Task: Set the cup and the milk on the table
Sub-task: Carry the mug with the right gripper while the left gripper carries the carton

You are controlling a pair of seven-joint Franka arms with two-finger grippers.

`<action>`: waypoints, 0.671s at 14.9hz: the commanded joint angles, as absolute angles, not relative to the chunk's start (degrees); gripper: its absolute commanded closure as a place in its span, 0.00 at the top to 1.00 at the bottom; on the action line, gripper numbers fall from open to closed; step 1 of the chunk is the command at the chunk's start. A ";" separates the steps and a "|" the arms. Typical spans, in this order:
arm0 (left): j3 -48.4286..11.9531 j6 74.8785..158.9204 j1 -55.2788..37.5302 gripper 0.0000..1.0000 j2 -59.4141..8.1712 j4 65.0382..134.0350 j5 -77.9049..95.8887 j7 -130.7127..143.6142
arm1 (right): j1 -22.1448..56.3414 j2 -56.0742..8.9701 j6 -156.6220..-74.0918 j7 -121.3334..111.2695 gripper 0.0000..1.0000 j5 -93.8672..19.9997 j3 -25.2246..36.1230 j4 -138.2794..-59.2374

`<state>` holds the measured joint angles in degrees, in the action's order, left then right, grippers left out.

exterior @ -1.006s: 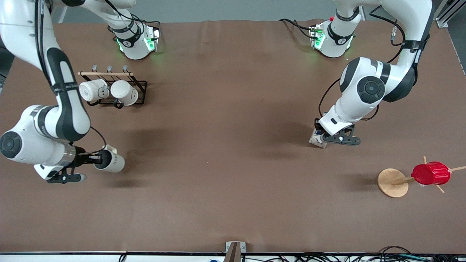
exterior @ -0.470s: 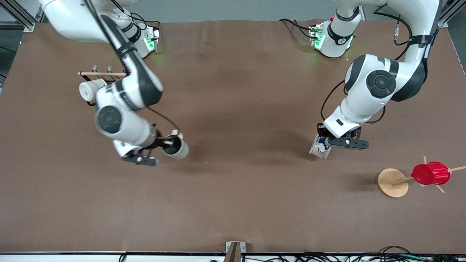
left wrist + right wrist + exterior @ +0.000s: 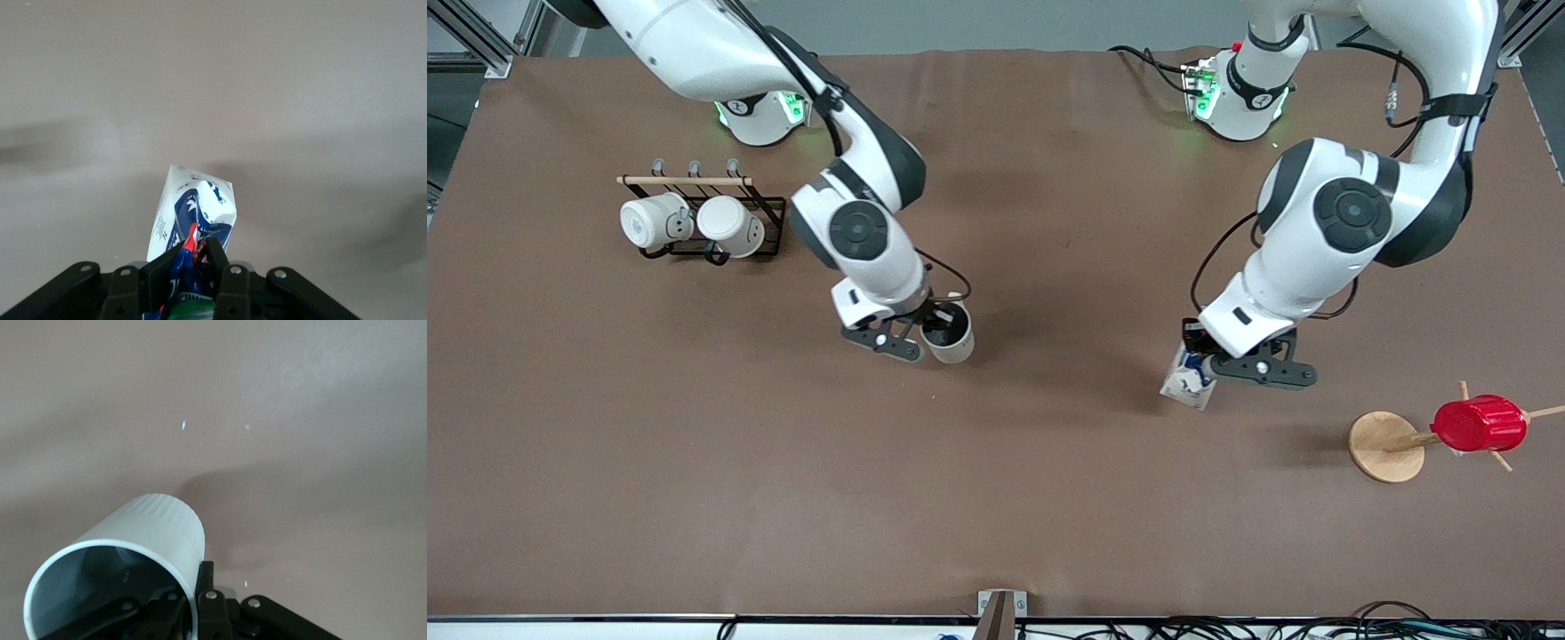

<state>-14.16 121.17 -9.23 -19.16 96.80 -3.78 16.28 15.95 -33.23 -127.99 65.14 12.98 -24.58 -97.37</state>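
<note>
Right claw [image 3: 927, 331] pinches cream cup [image 3: 950, 333] rim; left claw [image 3: 1209, 364] pinches blue-white milk [image 3: 1185, 380].

A black wire rack [image 3: 769, 222] with a wooden bar [image 3: 685, 180] on top sits toward the right arm's end. 2 white mugs [image 3: 656, 221] [image 3: 731, 226] hang on it, side by side and touching. Toward the left arm's end stands a wooden stand with a round base [image 3: 1380, 449]. A red ribbed cup [image 3: 1480, 423] sits on one of its pegs, tipped on its side. Black cables [image 3: 1316, 629] lie along the edge nearest the front camera.
</note>
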 commanded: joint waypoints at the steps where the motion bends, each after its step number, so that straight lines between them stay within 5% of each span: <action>1: -14.41 118.92 -12.90 0.11 -24.16 90.36 -3.60 22.30 | 16.70 -35.94 -129.63 68.55 0.02 16.35 -26.27 -97.03; 10: -14.41 118.92 -24.34 0.11 -32.78 81.65 -3.34 37.08 | 17.75 -38.06 -132.28 69.79 0.15 16.70 -26.98 -97.12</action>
